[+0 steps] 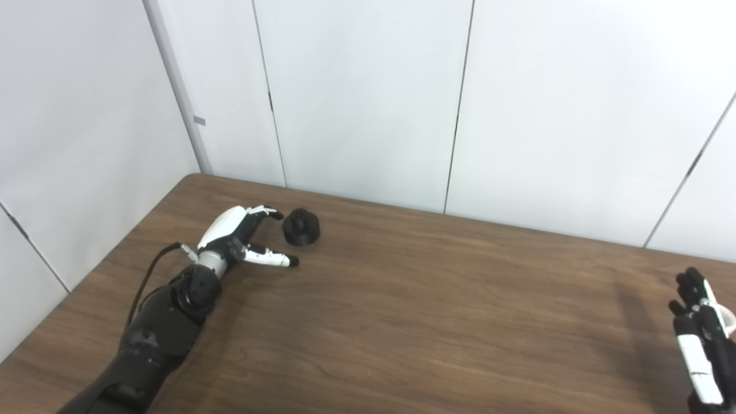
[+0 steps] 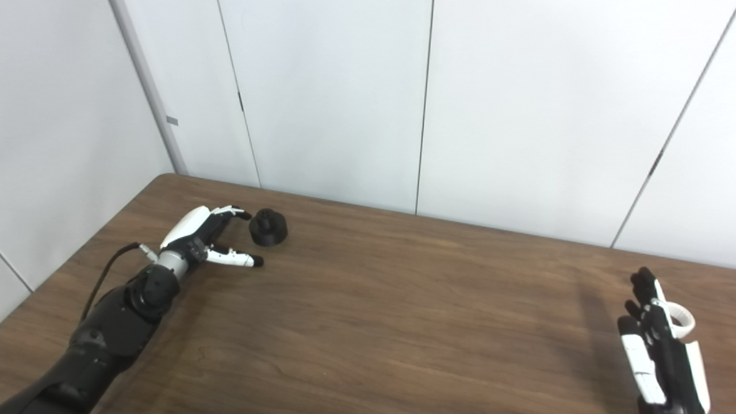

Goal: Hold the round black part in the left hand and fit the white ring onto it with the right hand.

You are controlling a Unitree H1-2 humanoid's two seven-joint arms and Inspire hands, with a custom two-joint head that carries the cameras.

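At the far left of the brown wooden tabletop (image 1: 402, 322), my left hand (image 1: 238, 236) lies low over the wood with its fingers (image 1: 265, 213) spread and the thumb (image 1: 270, 259) stretched out toward the middle. It has hold of nothing. The round black part (image 1: 301, 227) sits flat on the wood just beyond those fingertips, in the gap between fingers and thumb, near them but, as far as I can tell, not touching.

My right hand (image 2: 658, 345) is at the opposite side, well apart from the black part, at the lower right corner with its fingers pointing up and away from me. The right eye view shows what the left eye view barely does: the white ring (image 2: 678, 321) sits at the outer side of that hand, up by the fingers, and only there can I see its full loop. In the left eye view the picture's edge cuts it down to a pale sliver. Whether the fingers are clamped on the ring or it merely rests against them, I cannot tell.

White wall panels (image 1: 368, 98) stand behind the tabletop's far edge.
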